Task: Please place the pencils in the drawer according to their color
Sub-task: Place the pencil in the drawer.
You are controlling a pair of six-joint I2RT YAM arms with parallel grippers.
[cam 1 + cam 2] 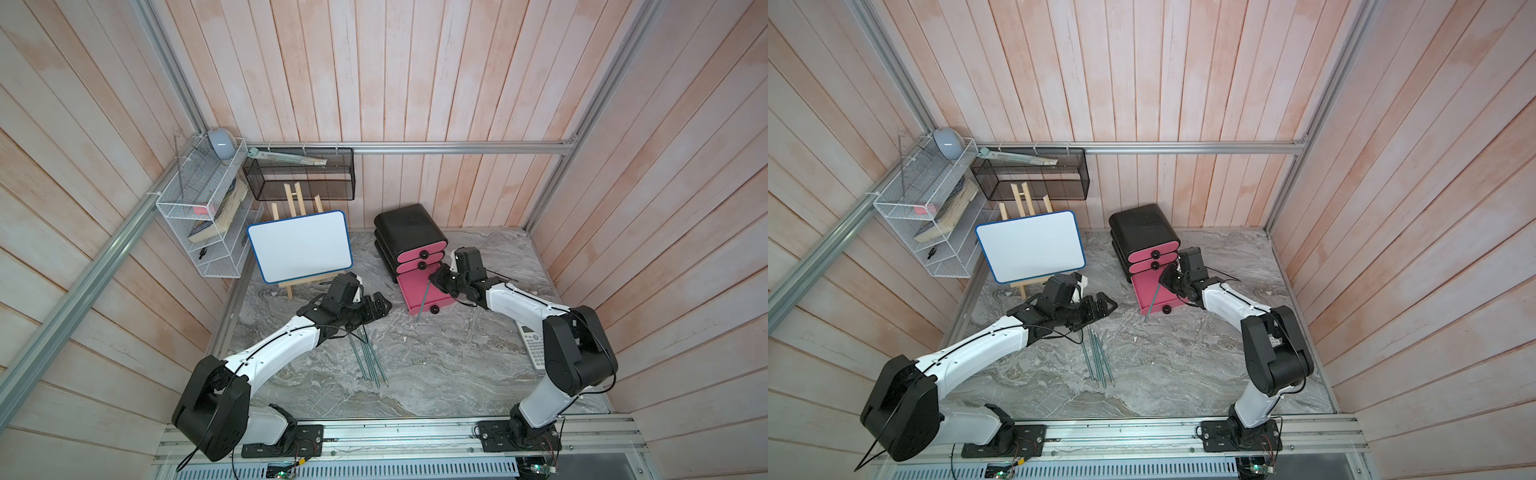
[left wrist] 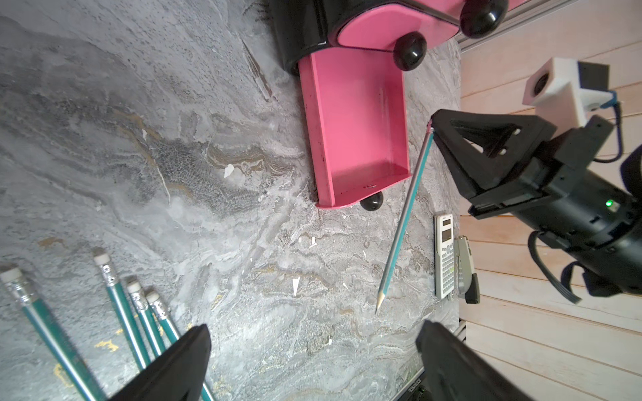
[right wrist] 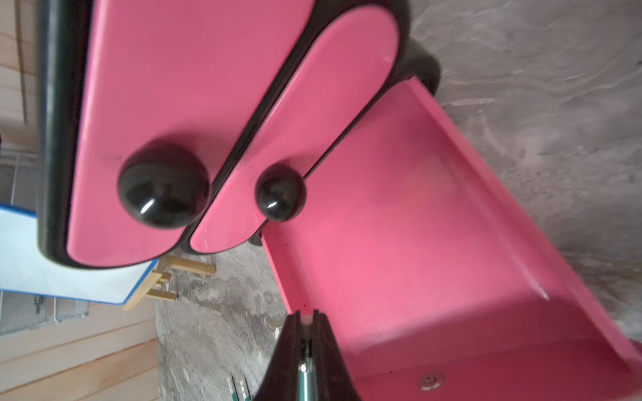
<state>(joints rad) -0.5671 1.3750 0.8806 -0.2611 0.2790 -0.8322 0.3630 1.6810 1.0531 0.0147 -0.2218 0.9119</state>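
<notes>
Marble tabletop (image 1: pixel 436 365), held pencil (image 1: pixel 422 303) slanted, tip down

No words or numbers can be read. The calculator (image 2: pixel 444 257) has keys and a little screen, but the marks on them are too small to tell.

The pencils (image 2: pixel 124 312) were teal with silver ferrules (image 2: pixel 109 274); the cabinet (image 1: pixel 409 226) black, its drawers (image 1: pixel 411 291) pink, knobs (image 1: pixel 423 254) black; the tabletop (image 1: pixel 436 365) grey-marbled.

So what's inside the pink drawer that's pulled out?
The open drawer looks empty: bare pink floor, one small screw near its front. Its back end is hidden under the black cabinet.
</notes>
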